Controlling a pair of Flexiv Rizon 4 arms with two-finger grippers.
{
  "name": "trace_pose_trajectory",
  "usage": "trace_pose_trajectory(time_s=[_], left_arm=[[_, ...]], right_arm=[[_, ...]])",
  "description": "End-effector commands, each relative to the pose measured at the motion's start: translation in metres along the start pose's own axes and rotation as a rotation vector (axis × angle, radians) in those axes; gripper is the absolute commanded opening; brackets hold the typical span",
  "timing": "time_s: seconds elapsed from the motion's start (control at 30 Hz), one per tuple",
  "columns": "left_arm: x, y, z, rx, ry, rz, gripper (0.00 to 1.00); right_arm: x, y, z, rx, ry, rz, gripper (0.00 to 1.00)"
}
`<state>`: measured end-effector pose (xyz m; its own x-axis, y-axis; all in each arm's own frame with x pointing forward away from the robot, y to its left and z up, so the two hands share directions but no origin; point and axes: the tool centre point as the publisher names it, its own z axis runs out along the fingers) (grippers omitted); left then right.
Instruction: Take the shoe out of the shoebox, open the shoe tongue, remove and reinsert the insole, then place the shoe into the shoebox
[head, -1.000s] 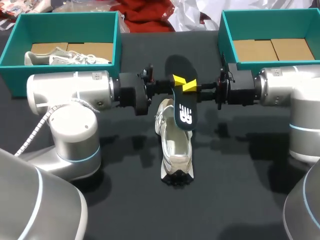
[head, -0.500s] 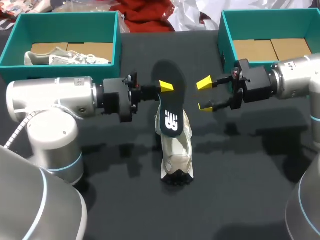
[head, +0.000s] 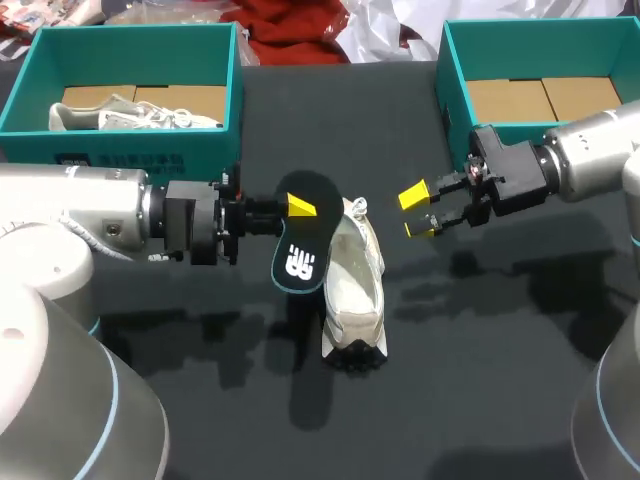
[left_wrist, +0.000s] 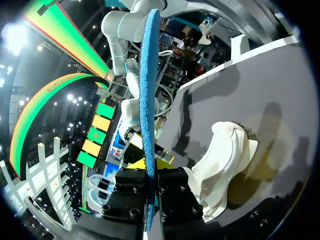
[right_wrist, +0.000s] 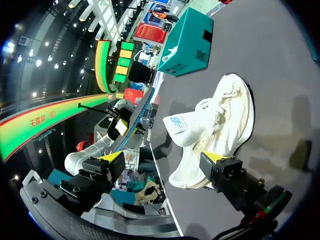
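A white shoe (head: 352, 290) lies on the black table (head: 470, 380), its toe toward the back edge. My left gripper (head: 290, 206) is shut on the black insole (head: 300, 245), which hangs just left of the shoe. In the left wrist view the insole (left_wrist: 148, 90) stands edge-on, clamped between the fingers of the left gripper (left_wrist: 150, 165), and the shoe (left_wrist: 225, 160) lies beside it. My right gripper (head: 418, 210) stands open to the right of the shoe, holding nothing. In its wrist view the right gripper (right_wrist: 165, 157) has its fingers spread wide, with the shoe (right_wrist: 220, 120) ahead.
A teal shoebox (head: 120, 30) at the back left holds a second pale shoe (head: 130, 115). Another teal shoebox (head: 540, 22) at the back right shows only its cardboard floor. The left box (right_wrist: 187, 42) also shows beyond the shoe in the right wrist view.
The right gripper let go of the insole, opened wide and drew back to the right. The left gripper carried the insole left beside the shoe.
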<state>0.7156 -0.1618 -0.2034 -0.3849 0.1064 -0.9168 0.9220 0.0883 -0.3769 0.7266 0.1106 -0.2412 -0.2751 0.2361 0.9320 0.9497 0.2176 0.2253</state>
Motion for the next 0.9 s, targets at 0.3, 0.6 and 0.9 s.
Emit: trace_pose_trajectory(time_s=[0.3,0.6,0.9], left_arm=[[-0.003,-0.007,-0.011,0.005,0.010,0.009,0.00],[-0.002,-0.068,-0.020,-0.107,-0.007,-0.125,0.00],[0.015,-0.101,-0.023,-0.239,0.024,-0.081,0.00]], right_arm=[[0.009,0.003,-0.004,0.103,-0.186,-0.022,1.00],[0.009,-0.044,-0.032,0.263,-0.299,-0.280,1.00],[-0.004,-0.064,-0.045,0.249,-0.354,-0.417,1.00]])
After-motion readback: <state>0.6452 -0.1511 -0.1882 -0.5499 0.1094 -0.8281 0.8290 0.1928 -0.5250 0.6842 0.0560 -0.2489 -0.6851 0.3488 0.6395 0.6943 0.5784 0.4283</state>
